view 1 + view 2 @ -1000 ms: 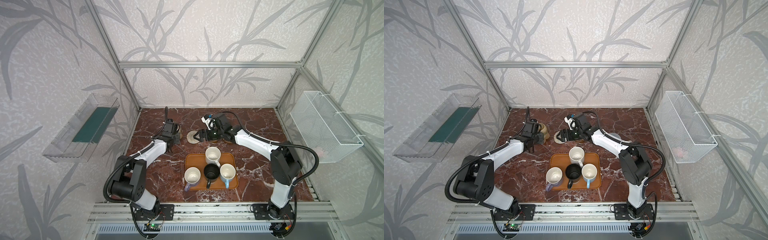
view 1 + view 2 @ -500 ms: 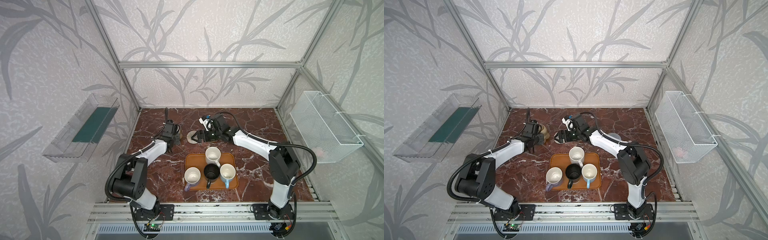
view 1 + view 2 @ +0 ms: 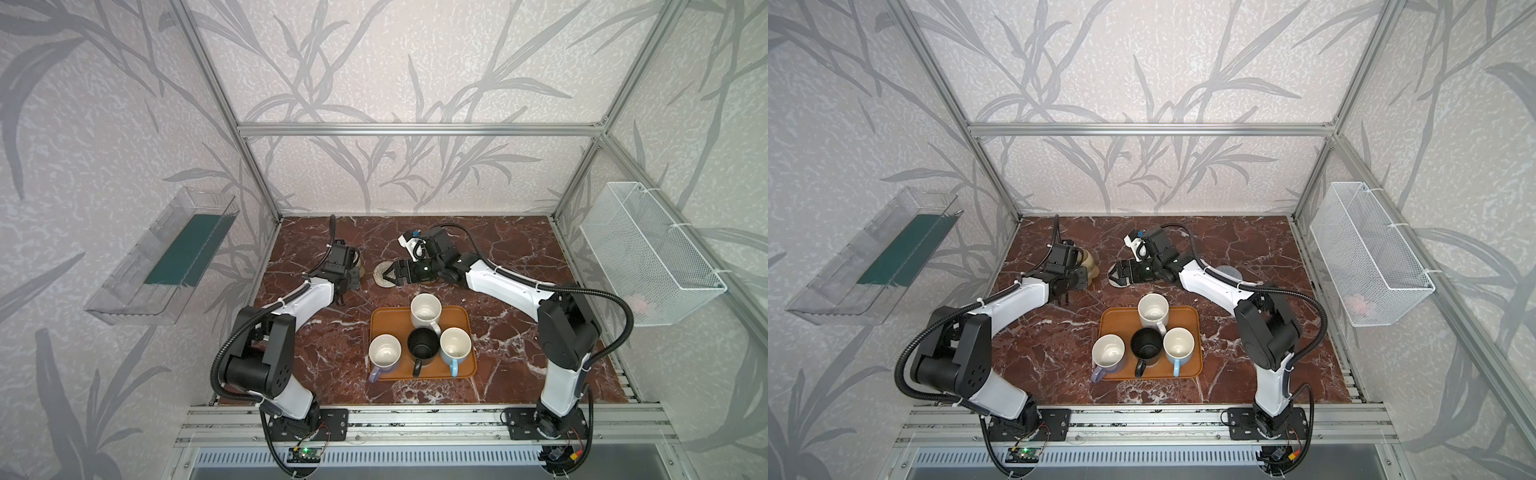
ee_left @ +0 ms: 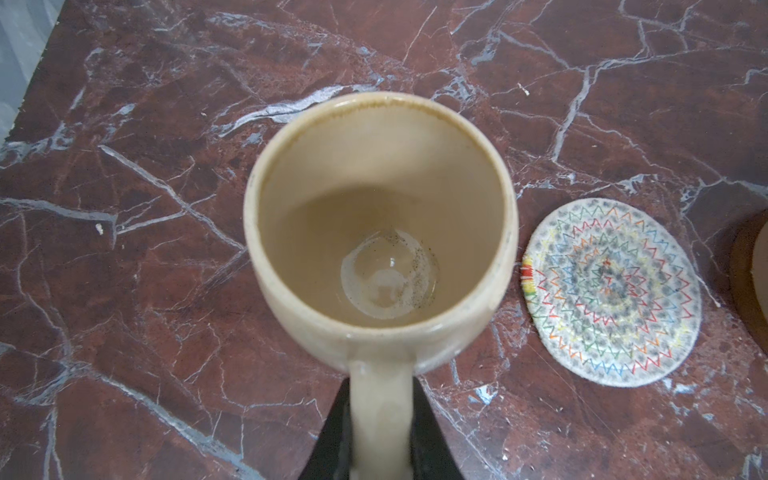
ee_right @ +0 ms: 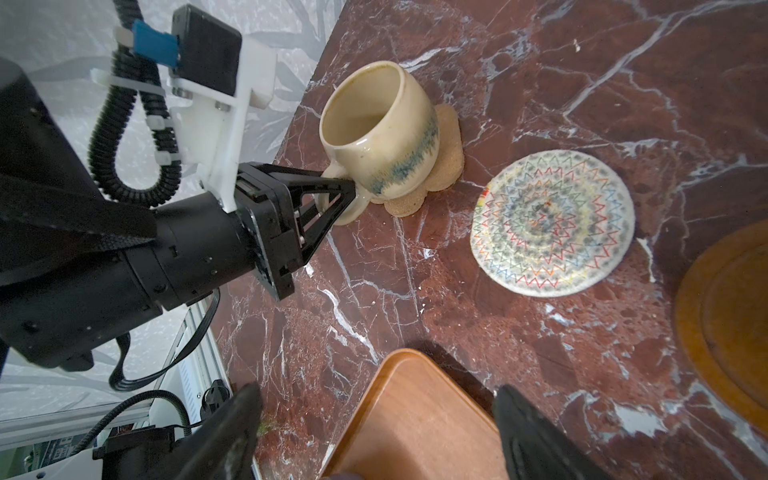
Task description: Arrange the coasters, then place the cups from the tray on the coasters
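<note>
The left pincer [image 5: 340, 193] clamps the handle of the squat beige glazed mug [image 5: 386, 137]. The mug stands upright on the tan lobed cork coaster [image 5: 446, 153] near the worktop's [image 3: 519, 257] far left, its handle pointing back along the low, outstretched left arm. The right pincer [image 5: 377, 390], jaws wide and empty, hangs close by the cream woven round coaster [image 3: 379, 277]. Four mugs [image 3: 423, 343] stand on the orange-brown tray [image 3: 390, 326] by the near edge. A brown wooden disc [image 5: 731, 324] is cut off.
</note>
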